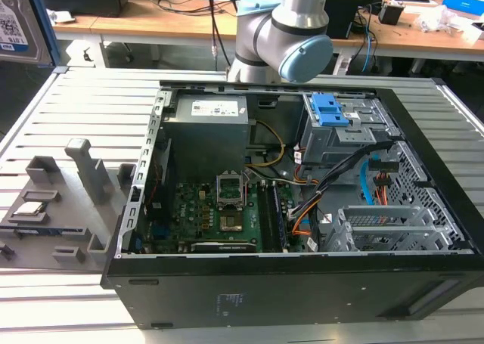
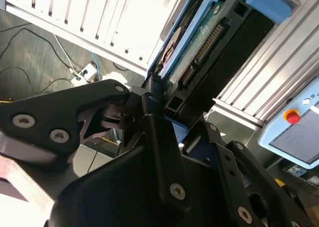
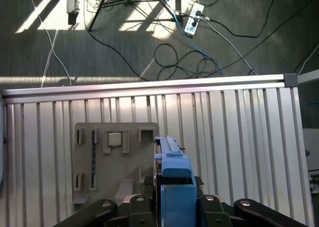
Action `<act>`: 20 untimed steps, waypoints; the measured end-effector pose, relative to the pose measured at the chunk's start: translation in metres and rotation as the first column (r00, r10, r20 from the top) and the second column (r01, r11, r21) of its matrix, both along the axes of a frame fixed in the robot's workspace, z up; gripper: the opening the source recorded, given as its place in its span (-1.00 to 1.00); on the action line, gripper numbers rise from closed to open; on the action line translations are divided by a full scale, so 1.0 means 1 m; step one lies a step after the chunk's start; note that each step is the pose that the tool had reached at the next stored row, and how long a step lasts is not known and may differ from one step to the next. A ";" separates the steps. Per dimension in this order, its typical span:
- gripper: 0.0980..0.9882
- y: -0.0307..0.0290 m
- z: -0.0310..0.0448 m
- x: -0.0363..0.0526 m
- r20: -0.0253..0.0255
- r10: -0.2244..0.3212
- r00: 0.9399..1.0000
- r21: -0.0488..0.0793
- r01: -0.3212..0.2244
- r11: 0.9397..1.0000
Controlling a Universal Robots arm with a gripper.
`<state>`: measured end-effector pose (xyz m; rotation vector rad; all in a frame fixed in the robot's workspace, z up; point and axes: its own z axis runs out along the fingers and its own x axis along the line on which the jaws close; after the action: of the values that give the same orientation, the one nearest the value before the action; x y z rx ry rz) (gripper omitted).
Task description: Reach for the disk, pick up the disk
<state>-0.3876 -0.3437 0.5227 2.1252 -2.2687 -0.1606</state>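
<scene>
This is looking like a robotics lab or workshop. An industrial robot arm is rising at the far side of a slatted aluminium table. An opened computer case is lying on that table with its boards and wiring exposed, just beside a grey parts fixture. Wooden workbenches cluttered with gear are lining the background. Cables and a power strip are trailing over the grey carpet floor. A control pendant with a red stop button is showing beyond the table's edge. The gripper is clamping the disk in its jaws above the table.
</scene>
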 end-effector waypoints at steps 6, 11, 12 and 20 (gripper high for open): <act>-0.40 0.0000 -0.0147 0.0002 0.000 0.000 1.000 0.000 0.000 1.000; -0.40 0.0000 -0.0273 0.0003 -0.001 0.000 1.000 0.000 0.000 1.000; -0.40 0.0000 -0.0288 0.0003 -0.001 0.000 1.000 0.000 0.000 1.000; -0.40 0.0000 -0.0462 0.0005 -0.001 0.000 1.000 0.000 0.000 1.000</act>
<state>-0.3871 -0.3437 0.4765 2.1243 -2.2679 -0.1621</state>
